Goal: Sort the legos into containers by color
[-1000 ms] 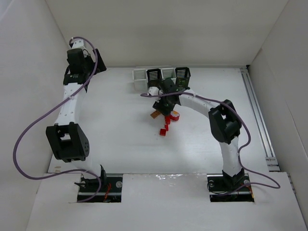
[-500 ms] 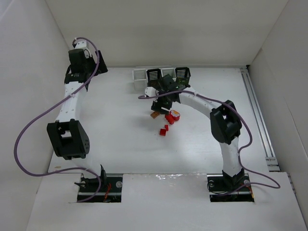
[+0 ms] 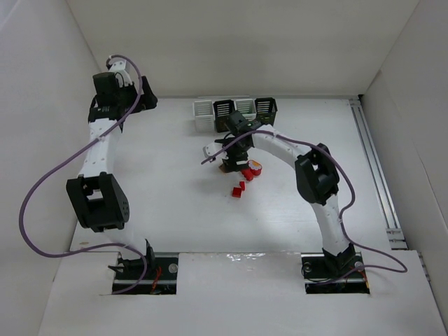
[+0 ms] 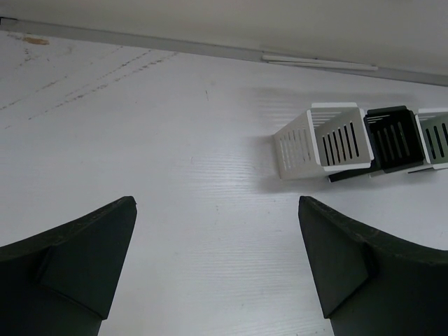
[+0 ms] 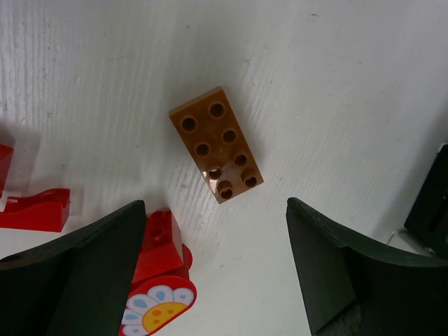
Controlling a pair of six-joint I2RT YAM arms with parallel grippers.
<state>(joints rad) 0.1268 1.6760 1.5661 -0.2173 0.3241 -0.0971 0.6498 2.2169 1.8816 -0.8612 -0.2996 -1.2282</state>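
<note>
- Brown-orange brick (image 5: pixel 215 144): a two-by-four, lying flat on the table (image 3: pixel 168 182), studs up. It sits between the fingers of the right gripper (image 5: pixel 215 210) and touches neither.
- Red pieces (image 3: pixel 240 187): a loose cluster just beside the brown-orange brick, all on the table. The right wrist view shows a curved red piece (image 5: pixel 35 210) and a red block carrying a daisy-printed piece (image 5: pixel 157 308).
- Bins (image 3: pixel 234 108): four in a row at the far edge, alternating white and black, near the cluster but apart from it. We see no brick in them, though their insides are mostly hidden.
- Right gripper: jaws spread wide and empty, poised over the brown-orange brick.
- Left gripper (image 4: pixel 215 203): jaws parted and holding nothing. It hangs well apart from the bricks, looking toward the end white bin (image 4: pixel 329 136) and the black bin (image 4: pixel 395 133) next to it.
- Progress, our judgement: sorting is at or near its start. Every lego we can see lies unsorted, and the brown-orange brick looks the likely next pick.
</note>
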